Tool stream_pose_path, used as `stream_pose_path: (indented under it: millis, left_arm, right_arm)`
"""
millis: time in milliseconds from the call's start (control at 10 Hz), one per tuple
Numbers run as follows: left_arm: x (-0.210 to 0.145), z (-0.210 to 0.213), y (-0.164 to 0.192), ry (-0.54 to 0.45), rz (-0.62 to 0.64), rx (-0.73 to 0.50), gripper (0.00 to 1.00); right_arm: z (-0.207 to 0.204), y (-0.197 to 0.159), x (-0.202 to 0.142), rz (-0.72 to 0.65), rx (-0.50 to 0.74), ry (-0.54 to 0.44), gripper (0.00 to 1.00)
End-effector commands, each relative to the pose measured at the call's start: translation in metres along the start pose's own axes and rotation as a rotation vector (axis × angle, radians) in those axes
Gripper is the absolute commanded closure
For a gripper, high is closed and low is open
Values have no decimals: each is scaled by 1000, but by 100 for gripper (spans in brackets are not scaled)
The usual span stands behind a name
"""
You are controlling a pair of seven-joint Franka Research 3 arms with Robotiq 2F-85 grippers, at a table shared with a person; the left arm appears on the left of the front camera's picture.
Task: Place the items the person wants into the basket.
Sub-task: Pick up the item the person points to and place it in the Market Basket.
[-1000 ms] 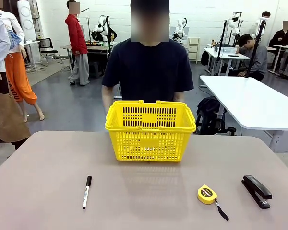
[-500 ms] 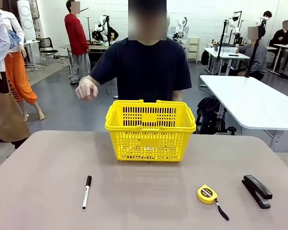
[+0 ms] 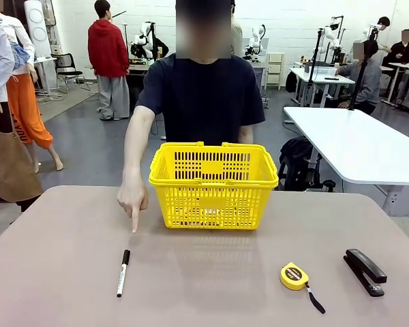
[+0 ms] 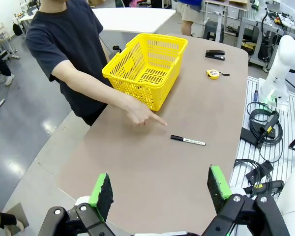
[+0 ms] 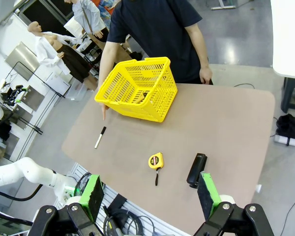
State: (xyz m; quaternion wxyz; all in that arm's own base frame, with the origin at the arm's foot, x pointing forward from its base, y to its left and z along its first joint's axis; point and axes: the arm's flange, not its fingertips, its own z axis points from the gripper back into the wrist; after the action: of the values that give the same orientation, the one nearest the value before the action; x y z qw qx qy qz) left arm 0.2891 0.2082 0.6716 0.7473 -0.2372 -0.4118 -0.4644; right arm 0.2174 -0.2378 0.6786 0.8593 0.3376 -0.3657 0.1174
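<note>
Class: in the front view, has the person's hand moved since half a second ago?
Yes. The person's hand dropped from above the basket's rim to beside its base.

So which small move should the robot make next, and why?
Probably lower the open left gripper toward the marker: the person's hand points at it, it lies on the left side of the table, and nothing is gripped yet.

Around the marker [image 3: 123,272]: you have bare table [image 3: 48,272] left, right and on your side.
Behind the marker: the person's hand [image 3: 133,197] points down close by and blocks you.
Middle: the basket [image 3: 213,204] stands tall, open on top.
Right side: tape measure [image 3: 294,276] and stapler [image 3: 365,271], a gap between them.
</note>
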Motion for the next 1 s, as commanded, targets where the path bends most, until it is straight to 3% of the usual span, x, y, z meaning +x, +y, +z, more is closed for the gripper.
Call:
stream_pose_path:
  millis: [0, 200, 300, 400, 600, 700, 900]
  left_arm:
    - [1, 2, 1, -21, -25, -4, 0]
    - [0, 0, 0, 0, 0, 0, 0]
    - [44, -13, -30, 134, -173, -46, 0]
    - [79, -37, -65, 179, -272, -69, 0]
    - [141, -105, -97, 320, -234, -78, 0]
    - [148, -151, -112, 441, -168, -65, 0]
    - [151, -222, -133, 564, 8, 31, 0]
  right_arm:
    - [-1, 2, 1, 8, 18, -12, 0]
    - [-1, 2, 1, 8, 18, -12, 0]
    - [-1, 2, 1, 8, 18, -12, 0]
    - [-1, 2, 1, 8, 18, -12, 0]
    - [-1, 2, 1, 8, 18, -12, 0]
    - [-1, 2, 1, 8, 18, -12, 0]
    - [-1, 2, 1, 8, 18, -12, 0]
